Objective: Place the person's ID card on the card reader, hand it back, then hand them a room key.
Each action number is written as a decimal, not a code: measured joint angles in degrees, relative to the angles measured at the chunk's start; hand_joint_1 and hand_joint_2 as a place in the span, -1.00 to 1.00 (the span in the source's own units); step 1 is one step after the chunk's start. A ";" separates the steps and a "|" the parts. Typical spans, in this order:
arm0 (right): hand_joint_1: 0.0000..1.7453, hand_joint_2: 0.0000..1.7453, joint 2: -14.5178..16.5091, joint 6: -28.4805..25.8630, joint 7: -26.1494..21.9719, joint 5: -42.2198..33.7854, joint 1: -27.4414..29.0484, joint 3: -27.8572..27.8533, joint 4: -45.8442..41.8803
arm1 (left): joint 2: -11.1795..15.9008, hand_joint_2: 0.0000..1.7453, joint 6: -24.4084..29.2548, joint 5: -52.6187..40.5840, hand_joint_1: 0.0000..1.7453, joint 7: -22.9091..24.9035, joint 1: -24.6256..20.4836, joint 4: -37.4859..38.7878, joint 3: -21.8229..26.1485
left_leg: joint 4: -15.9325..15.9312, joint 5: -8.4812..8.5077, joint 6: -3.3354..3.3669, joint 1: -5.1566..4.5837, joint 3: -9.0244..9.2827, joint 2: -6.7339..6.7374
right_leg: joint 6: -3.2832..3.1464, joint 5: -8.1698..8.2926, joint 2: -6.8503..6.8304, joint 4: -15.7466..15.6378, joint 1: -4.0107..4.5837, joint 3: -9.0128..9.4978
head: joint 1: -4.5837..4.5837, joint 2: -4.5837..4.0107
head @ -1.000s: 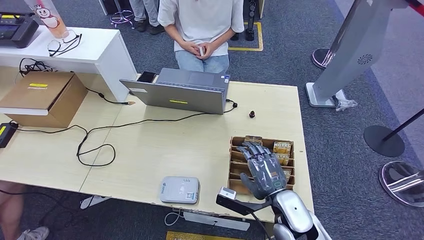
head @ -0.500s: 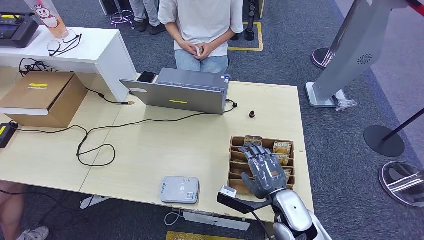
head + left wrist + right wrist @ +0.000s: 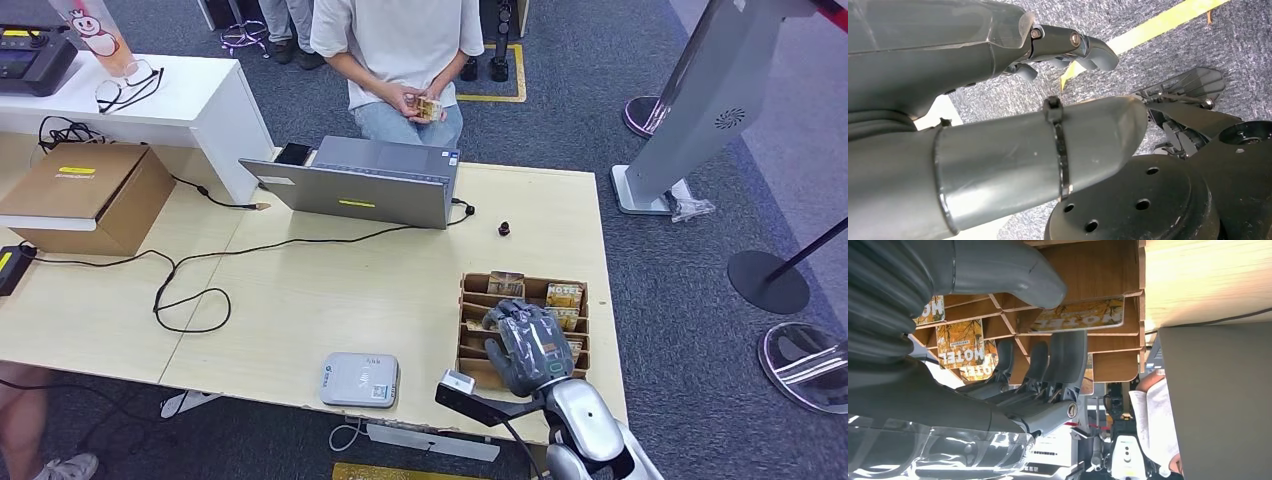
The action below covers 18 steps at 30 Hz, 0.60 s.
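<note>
Now right hand [image 3: 528, 345] over the card rack [image 3: 474, 345], fingers [image 3: 1066, 357] curled among hotel key cards [image 3: 959, 343], grip unclear.

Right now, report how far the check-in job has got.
Looks done: the card reader is bare, and the person holds a card-like item at their waist, though I cannot tell which card it is. In hand: the right hand curls into the wooden key tray over the hotel key cards. Left: lifting a key out and handing it over.

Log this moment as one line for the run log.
right hand: over card rack, fingers curling | card reader: bare | person: holding a card
</note>
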 joint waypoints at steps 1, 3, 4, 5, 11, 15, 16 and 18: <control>0.07 1.00 0.00 0.00 0.00 0.02 0.00 0.00 0.03 | 0.04 -1.00 0.01 0.00 -1.00 0.00 -0.01 0.07 0.00 | 0.00 0.00 0.00 0.00 0.00 0.00 | 0.00 0.00 0.00 0.00 0.00 0.00 | 0.01 0.00; 0.02 1.00 0.00 0.00 0.00 0.03 -0.01 0.00 0.12 | 0.12 -1.00 0.01 0.00 -1.00 0.01 -0.03 0.22 0.00 | 0.00 0.00 0.00 0.00 0.00 0.00 | 0.00 0.00 0.00 0.00 0.00 0.00 | 0.01 0.00; 0.00 1.00 0.00 0.00 0.01 0.03 -0.01 0.00 0.17 | 0.14 -1.00 0.01 0.00 -1.00 0.01 -0.04 0.28 0.00 | 0.00 0.00 0.00 0.00 0.00 0.00 | 0.00 0.00 0.00 0.00 0.00 0.00 | 0.01 0.00; -0.01 1.00 0.00 0.00 0.01 0.03 -0.02 0.00 0.21 | 0.15 -1.00 0.01 0.00 -1.00 0.01 -0.04 0.32 0.00 | 0.00 0.00 0.00 0.00 0.00 0.00 | 0.00 0.00 0.00 0.00 0.00 0.00 | 0.01 0.00; 0.70 1.00 0.00 0.00 0.02 0.03 -0.01 0.00 0.25 | 0.16 -1.00 0.01 0.00 -1.00 0.01 -0.04 0.51 0.00 | 0.00 0.00 0.00 0.00 0.00 0.00 | 0.00 0.00 0.00 0.00 0.00 0.00 | 0.00 0.00; 1.00 1.00 0.00 -0.13 0.02 0.03 -0.05 0.00 0.35 | 0.18 -1.00 0.01 0.00 -1.00 0.01 -0.05 0.67 0.00 | 0.00 0.00 0.00 0.00 0.00 0.00 | 0.00 0.00 0.00 0.00 0.00 0.00 | 0.00 0.00; 1.00 1.00 0.00 -0.21 0.02 0.03 -0.09 0.00 0.38 | 0.18 -1.00 0.01 0.00 -1.00 0.02 -0.05 0.70 0.00 | 0.00 0.00 0.00 0.00 0.01 0.00 | 0.00 0.00 0.00 0.00 0.00 0.00 | 0.00 0.00; 1.00 1.00 0.00 -0.39 0.02 0.03 -0.15 0.00 0.41 | 0.21 -1.00 0.03 0.00 -1.00 0.02 -0.05 0.78 0.00 | 0.00 0.00 0.00 0.00 0.01 0.00 | 0.00 0.00 0.00 0.00 0.00 0.00 | 0.00 0.00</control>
